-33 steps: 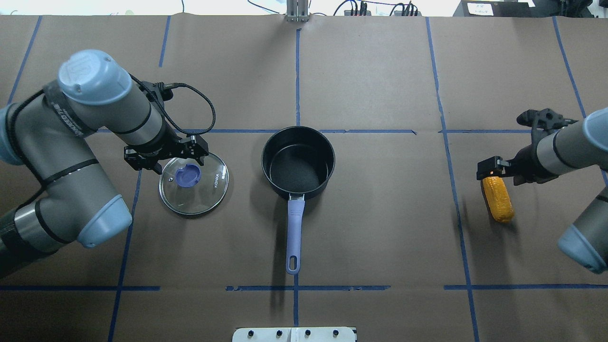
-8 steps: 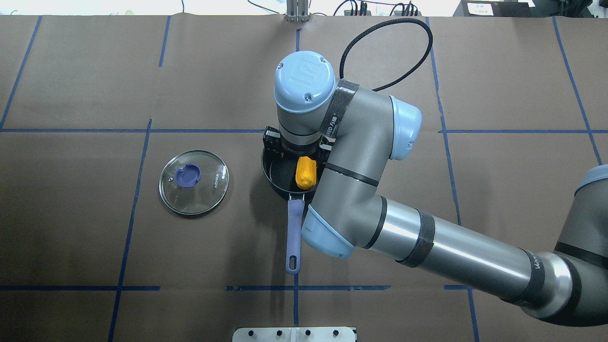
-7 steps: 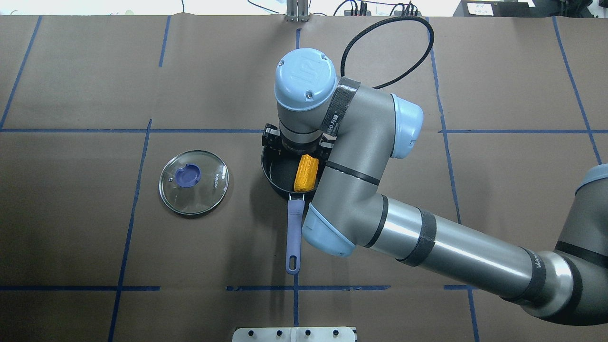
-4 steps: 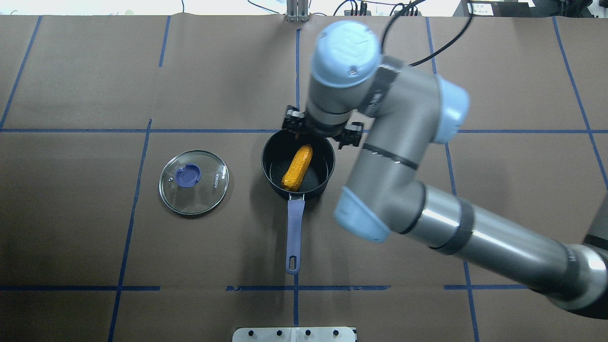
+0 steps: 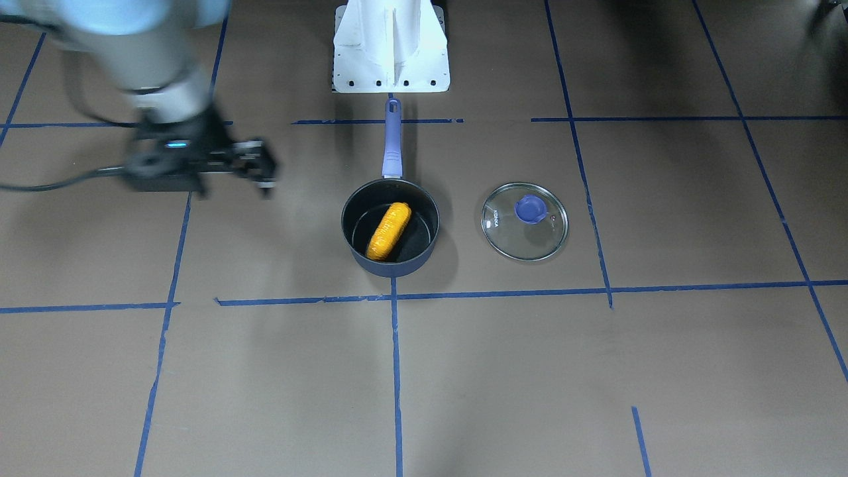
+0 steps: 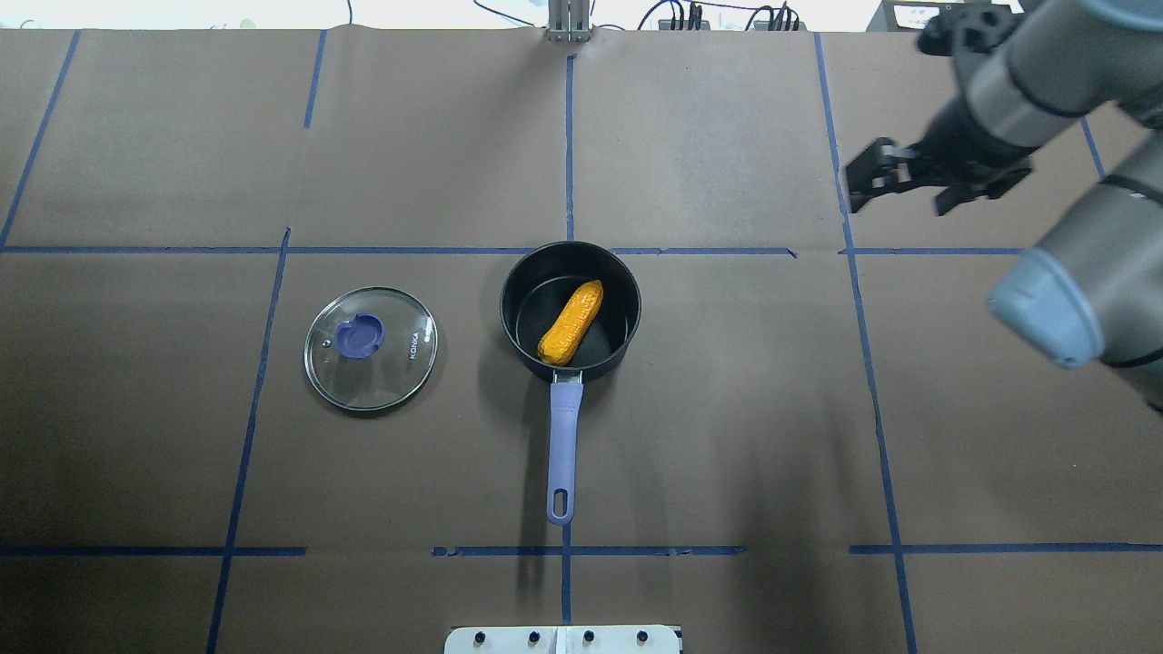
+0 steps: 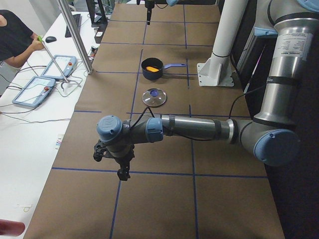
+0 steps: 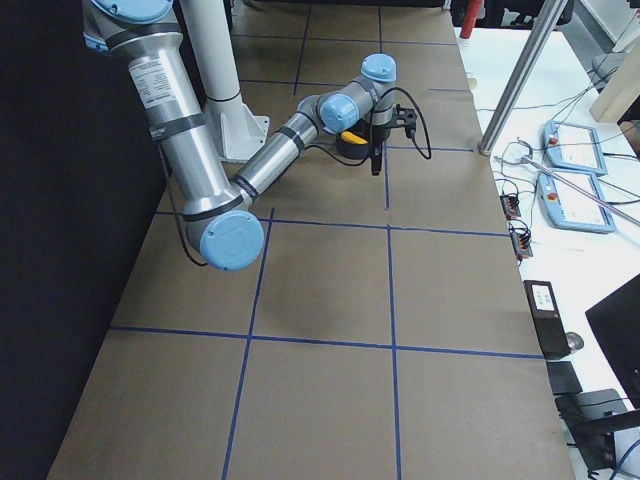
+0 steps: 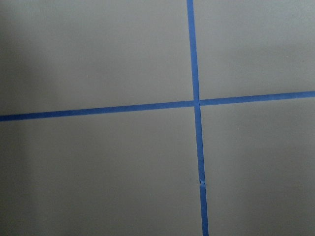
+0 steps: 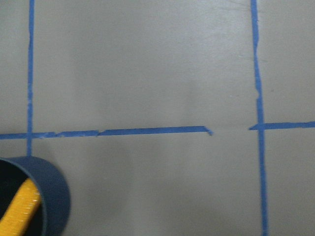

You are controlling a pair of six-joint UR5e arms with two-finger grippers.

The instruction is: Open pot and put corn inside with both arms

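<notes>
The dark navy pot (image 6: 514, 292) stands open at the table's middle, its purple handle (image 6: 562, 443) toward the robot. The orange-yellow corn (image 6: 571, 322) lies slanted inside it, also in the front view (image 5: 389, 230) and at the right wrist view's lower left corner (image 10: 19, 212). The glass lid (image 6: 371, 349) with its blue knob lies flat on the table left of the pot. My right gripper (image 6: 909, 186) is open and empty, raised, far right of the pot. My left gripper (image 7: 122, 167) shows only in the left side view, far from the pot; it is open and empty.
The white base stand (image 5: 391, 46) sits just behind the pot's handle end. Blue tape lines (image 6: 570, 145) cross the brown paper table cover. An operator (image 7: 15, 42) and control pendants (image 7: 35, 89) are beside the table's far long edge.
My right gripper let go of the corn, which now lies in the pot, then rose and swung away to the far right. The left arm left the lid on the table and withdrew.
</notes>
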